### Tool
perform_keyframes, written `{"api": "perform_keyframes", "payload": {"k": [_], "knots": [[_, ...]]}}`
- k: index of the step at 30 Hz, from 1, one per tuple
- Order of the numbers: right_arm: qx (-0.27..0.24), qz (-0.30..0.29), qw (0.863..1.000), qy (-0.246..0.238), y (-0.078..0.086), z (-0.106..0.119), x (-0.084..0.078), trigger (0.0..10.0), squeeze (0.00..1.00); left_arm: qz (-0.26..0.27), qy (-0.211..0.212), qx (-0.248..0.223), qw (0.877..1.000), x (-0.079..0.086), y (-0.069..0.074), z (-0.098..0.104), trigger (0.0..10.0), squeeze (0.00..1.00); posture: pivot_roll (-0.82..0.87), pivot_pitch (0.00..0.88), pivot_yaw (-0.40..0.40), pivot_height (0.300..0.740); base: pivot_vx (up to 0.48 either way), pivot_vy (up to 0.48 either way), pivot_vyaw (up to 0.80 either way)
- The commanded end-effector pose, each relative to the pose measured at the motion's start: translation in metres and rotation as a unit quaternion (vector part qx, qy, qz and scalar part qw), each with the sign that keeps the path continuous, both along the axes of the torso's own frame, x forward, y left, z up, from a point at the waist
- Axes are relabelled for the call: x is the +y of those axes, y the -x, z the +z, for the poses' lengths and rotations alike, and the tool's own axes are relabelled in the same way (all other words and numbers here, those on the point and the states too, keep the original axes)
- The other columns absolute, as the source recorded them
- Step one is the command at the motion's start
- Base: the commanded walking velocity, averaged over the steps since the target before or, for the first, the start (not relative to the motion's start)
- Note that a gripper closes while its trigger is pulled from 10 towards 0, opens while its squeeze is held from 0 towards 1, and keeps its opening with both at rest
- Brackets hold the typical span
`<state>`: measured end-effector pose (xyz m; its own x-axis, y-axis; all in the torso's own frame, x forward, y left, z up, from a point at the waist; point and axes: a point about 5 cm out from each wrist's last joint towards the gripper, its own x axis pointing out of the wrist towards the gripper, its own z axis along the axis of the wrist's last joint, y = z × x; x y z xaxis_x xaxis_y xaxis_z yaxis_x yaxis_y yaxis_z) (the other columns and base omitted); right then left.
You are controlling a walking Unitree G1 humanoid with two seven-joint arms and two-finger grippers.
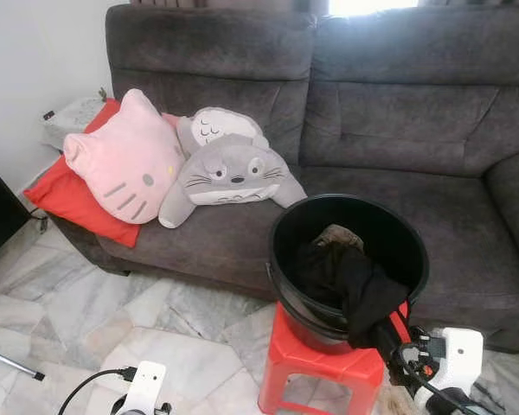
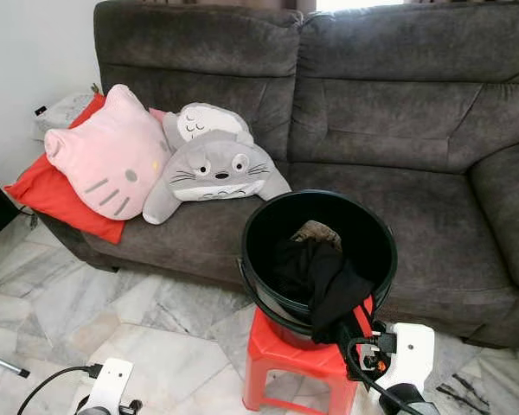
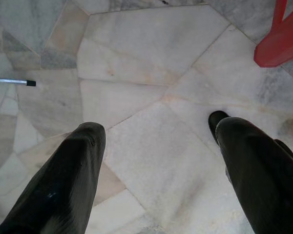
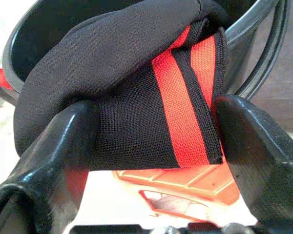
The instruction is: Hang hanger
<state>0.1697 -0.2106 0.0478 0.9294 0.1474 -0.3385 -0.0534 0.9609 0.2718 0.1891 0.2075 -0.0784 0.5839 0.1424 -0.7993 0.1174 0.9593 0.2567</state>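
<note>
A black bucket (image 1: 281,226) stands on a red plastic stool (image 1: 304,356) in front of the sofa. Dark clothes lie inside it, and a black garment with a red stripe (image 1: 365,300) hangs over its near rim. My right gripper (image 4: 151,141) is low at the bucket's front right, open around the garment's striped hem (image 4: 185,112); the cloth sits between both fingers. Low at the left, my left gripper (image 3: 156,141) hangs open over the marble floor, holding nothing.
A dark grey sofa (image 1: 398,112) fills the back, with a pink cat pillow (image 1: 125,160), a grey plush (image 1: 229,173) and a red cushion (image 1: 69,197) on its left seat. A thin metal rod with a black tip (image 1: 13,365) lies on the floor at the left.
</note>
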Motion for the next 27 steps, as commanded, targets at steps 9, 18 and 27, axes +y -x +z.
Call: {"api": "perform_keyframes", "payload": {"k": [9, 18, 27], "knots": [[-0.007, 0.032, 0.999, -0.042, 0.007, 0.000, 0.010, 10.0, 0.00, -0.010, -0.017, 0.002, 1.000, 0.006, 0.000, 0.001, 10.0, 0.00, -0.29, 0.000, 0.081, 0.740, 0.000, 0.000, 0.00], [-0.018, 0.112, 0.990, -0.081, 0.016, 0.008, 0.028, 10.0, 0.00, -0.014, -0.022, 0.002, 1.000, 0.007, -0.001, 0.002, 10.0, 0.00, -0.29, 0.000, 0.080, 0.740, 0.000, 0.000, 0.00], [-0.023, 0.133, 0.986, -0.095, 0.015, 0.010, 0.030, 10.0, 0.00, -0.014, -0.024, 0.002, 1.000, 0.006, -0.001, 0.001, 10.0, 0.00, -0.29, 0.000, 0.080, 0.740, 0.000, 0.000, 0.00]]}}
